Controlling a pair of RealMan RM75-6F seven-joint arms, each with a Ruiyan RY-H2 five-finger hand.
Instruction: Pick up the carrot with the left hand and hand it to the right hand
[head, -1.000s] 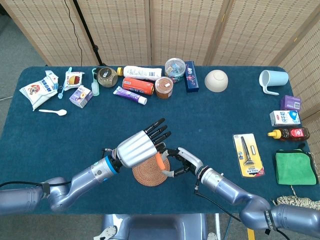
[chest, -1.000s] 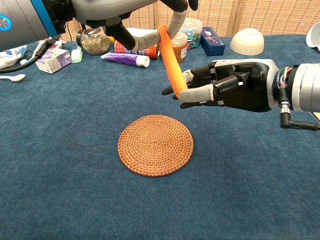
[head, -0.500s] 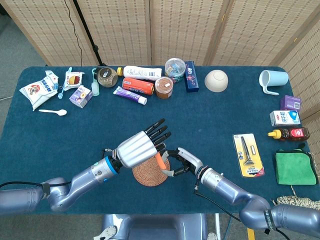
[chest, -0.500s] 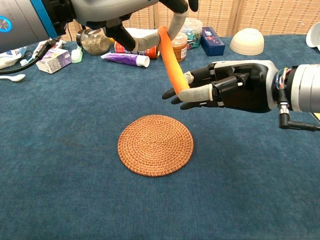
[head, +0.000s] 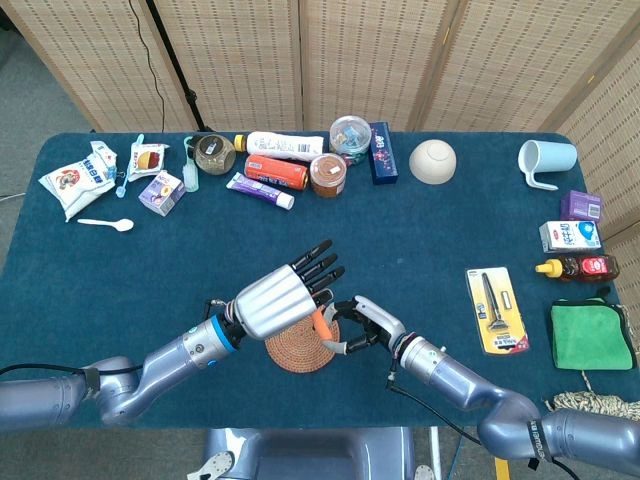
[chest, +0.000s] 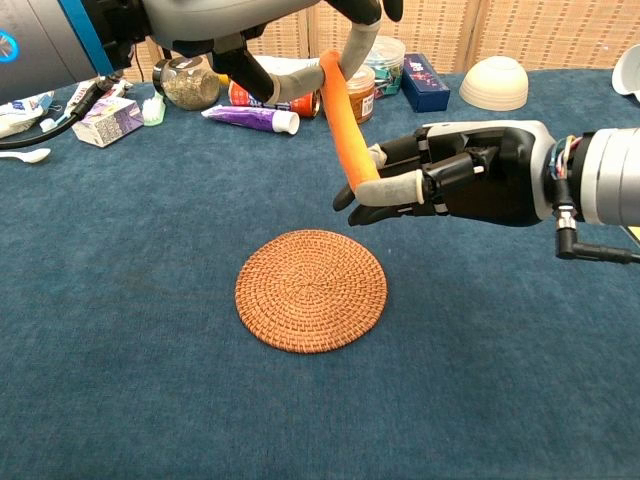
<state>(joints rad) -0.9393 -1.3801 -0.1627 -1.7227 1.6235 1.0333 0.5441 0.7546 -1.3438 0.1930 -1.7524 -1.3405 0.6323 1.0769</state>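
Observation:
The orange carrot (chest: 343, 110) hangs tilted above the woven round mat (chest: 311, 290). My left hand (chest: 250, 30) pinches its upper end between thumb and a finger, the other fingers spread. My right hand (chest: 450, 180) reaches in from the right, with its thumb in front of the carrot's lower end and its fingers curled behind, closed on it. In the head view the left hand (head: 275, 300) covers most of the carrot (head: 320, 322), and the right hand (head: 362, 325) meets it over the mat (head: 295, 350).
Along the table's far edge stand bottles, jars, a toothpaste tube (chest: 250, 118), a blue box (chest: 425, 82) and a white bowl (chest: 494, 82). A razor pack (head: 495, 308), a green cloth (head: 590, 338) and small cartons lie at the right. A white spoon (head: 106, 224) lies at the left.
The right hand's fingers have curled in further around the carrot's lower end. The carrot has shifted slightly to the right. The left hand keeps its hold.

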